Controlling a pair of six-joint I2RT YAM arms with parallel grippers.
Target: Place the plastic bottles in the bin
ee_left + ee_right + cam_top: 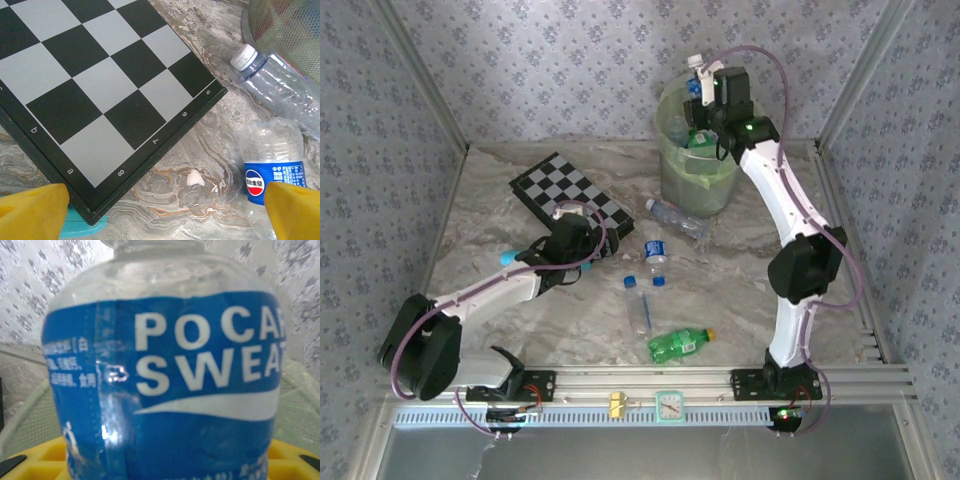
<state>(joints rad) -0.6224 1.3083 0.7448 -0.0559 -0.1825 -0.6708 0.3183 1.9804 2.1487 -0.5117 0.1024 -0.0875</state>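
1. Currently the right gripper (708, 98) hangs above the round pale yellow-green translucent bin (692, 190). Its jaws are narrowed onto a clear plastic bottle with a blue-and-white label (165, 385), held upright with the white cap on top.
2. Right wrist view: yellow fingers (40, 460) show below the label, with the bin's pale mesh (300, 405) behind.
3. Left gripper (165, 205): jaws spread wide, nothing between them. It hovers over the corner of the black-and-white checkered board (100, 85), low above the marbled table (200, 150).
4. Just right of that corner lies a clear bottle with a blue Pepsi label (272, 170). Beyond it a clear white-capped bottle (280, 85) lies beside the bin's base.
5. Top view: a clear blue-capped bottle (642, 303) lies mid-table. A green bottle with a yellow cap (678, 345) lies nearer the arm bases.
6. Green shapes sit inside the bin; I cannot tell how many.
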